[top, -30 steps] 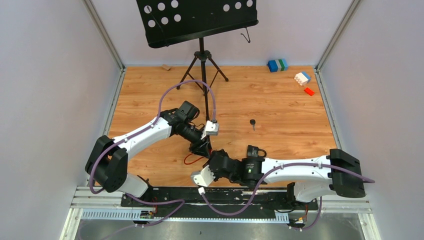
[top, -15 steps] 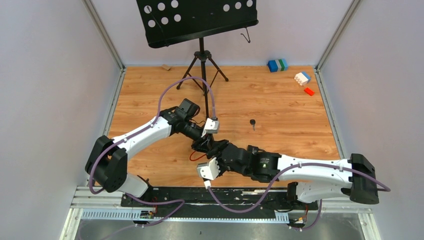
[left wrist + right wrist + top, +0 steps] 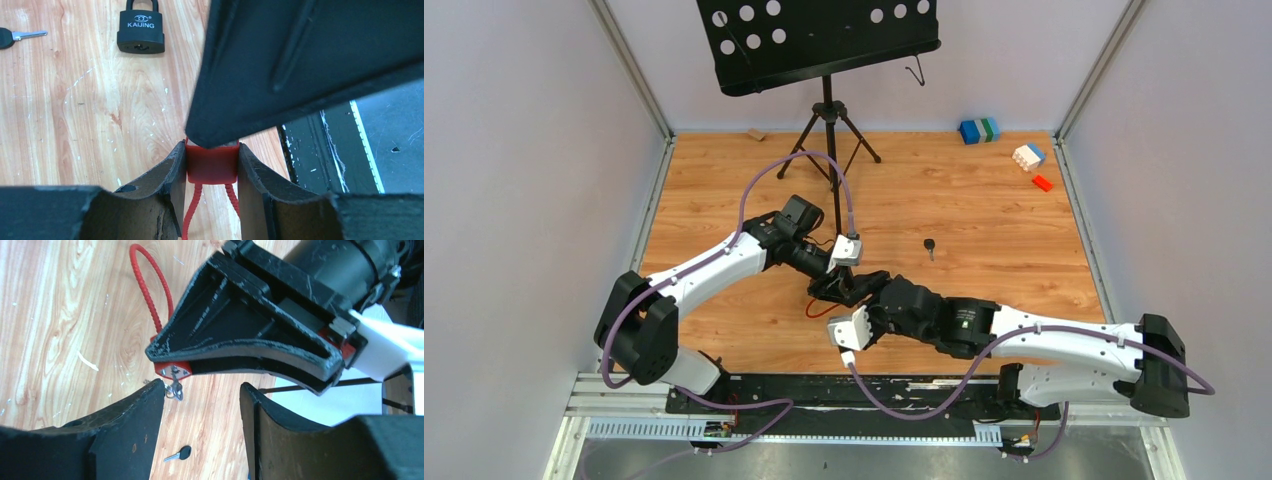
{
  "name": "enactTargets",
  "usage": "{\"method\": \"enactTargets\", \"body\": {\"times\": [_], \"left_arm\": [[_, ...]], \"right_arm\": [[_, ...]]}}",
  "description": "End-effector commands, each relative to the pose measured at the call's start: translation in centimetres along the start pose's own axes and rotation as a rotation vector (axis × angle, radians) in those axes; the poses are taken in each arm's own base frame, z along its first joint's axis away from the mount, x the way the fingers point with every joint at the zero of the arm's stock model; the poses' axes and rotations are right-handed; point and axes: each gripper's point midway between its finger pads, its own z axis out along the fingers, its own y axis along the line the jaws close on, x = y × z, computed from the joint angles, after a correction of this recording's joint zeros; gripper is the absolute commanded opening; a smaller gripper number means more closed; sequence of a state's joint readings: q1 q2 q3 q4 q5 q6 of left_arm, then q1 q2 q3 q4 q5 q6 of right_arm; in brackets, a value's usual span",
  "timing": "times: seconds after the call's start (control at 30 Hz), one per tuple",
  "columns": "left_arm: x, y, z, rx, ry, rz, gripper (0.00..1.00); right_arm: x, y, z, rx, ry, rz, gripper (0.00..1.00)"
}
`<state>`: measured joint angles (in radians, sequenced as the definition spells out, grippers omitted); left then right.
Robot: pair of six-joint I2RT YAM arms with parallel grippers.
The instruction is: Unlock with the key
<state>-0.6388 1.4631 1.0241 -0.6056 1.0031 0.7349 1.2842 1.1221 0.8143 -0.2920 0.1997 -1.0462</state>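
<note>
While the left gripper is clamped on the body of the red cable padlock, holding it near the middle of the wooden table, the right gripper has its fingers apart around a small key that appears to be seated in the lock's end face. The key sits close to one finger, and I cannot tell whether they touch.

If the right fingers close off-centre, they could knock the key askew or pull it out. A hard turn could also twist the lock in the left grip.

The right wrist view shows the keyhole end, the key's ring, the red cable loop and a loose black-headed key. In the left wrist view a right finger hides the keyhole, but a black KAIJING padlock lies beyond. From above, the grippers cover the lock.
</note>
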Motion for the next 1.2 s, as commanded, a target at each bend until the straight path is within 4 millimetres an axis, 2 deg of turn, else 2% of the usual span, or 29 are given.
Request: {"method": "enactTargets", "body": {"times": [0.0,0.33,0.7,1.17], "left_arm": [[-2.3,0.0,-0.5,0.009,-0.059,0.074,0.00],[-2.4,-0.5,-0.6,0.014,-0.069,0.087,0.00],[-2.4,-0.6,-0.6,0.016,-0.072,0.084,0.00],[-2.4,-0.6,-0.7,0.015,-0.070,0.084,0.00]], "right_arm": [[0.3,-0.6,-0.6,0.020,-0.018,0.039,0.55],[0.6,0.6,0.2,-0.038,-0.018,0.043,0.48],[0.8,1.2,0.7,-0.059,-0.014,0.040,0.29],[1.6,1.8,0.6,-0.079,0.015,0.019,0.25]]}}
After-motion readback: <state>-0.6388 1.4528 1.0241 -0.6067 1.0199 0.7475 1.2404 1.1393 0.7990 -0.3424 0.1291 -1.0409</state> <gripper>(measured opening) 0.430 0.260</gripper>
